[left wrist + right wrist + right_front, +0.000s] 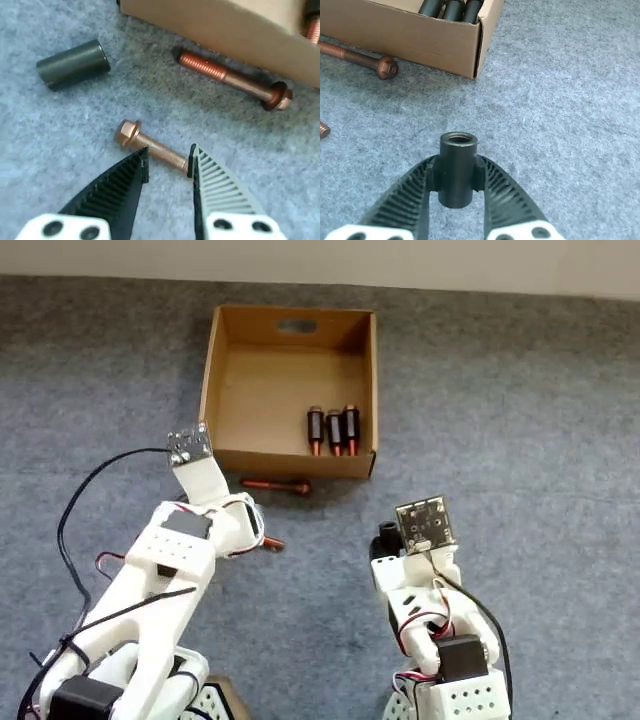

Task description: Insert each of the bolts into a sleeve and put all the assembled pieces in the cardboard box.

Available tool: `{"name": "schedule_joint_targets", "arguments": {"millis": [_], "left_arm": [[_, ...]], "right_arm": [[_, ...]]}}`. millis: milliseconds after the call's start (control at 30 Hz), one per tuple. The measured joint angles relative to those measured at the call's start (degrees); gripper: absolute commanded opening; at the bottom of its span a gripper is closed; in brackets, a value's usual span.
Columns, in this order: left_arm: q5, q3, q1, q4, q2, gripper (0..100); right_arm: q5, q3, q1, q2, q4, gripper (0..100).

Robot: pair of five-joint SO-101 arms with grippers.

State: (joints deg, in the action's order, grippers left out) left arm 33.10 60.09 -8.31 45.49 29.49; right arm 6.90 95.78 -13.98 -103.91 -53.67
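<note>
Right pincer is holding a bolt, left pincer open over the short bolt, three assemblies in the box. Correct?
No: the right pincer holds a sleeve, not a bolt; the right wrist view shows it. The rest holds: left pincer open over the short bolt, three assemblies in the box.

We see a grey, felt-like mat covering the work surface, its nap fine and mottled. At twelve o'clock in the high view, a pale, smooth strip borders the mat along its far side. At about seven o'clock, on the near edge, a small brown wedge shows; we cannot tell what it is.
</note>
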Motion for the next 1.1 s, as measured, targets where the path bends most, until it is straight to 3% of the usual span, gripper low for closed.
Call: {"name": "schedule_joint_targets", "arguments": {"millis": [167,300,633,1100], "left_arm": [[0.0,-4.31,0.0,10.81,0.0,16],[0.0,-4.13,0.0,11.6,0.0,16],[3.6,6.24,0.0,-5.54,0.0,17],[3.78,6.77,-0.09,-11.25,0.0,17]], "right_arm": [[0.0,0.0,0.0,0.0,0.0,0.6],[0.0,0.0,0.0,0.0,0.0,0.6],[0.09,0.0,0.0,0.0,0.0,0.6],[0.09,0.0,0.0,0.0,0.0,0.6]]}}
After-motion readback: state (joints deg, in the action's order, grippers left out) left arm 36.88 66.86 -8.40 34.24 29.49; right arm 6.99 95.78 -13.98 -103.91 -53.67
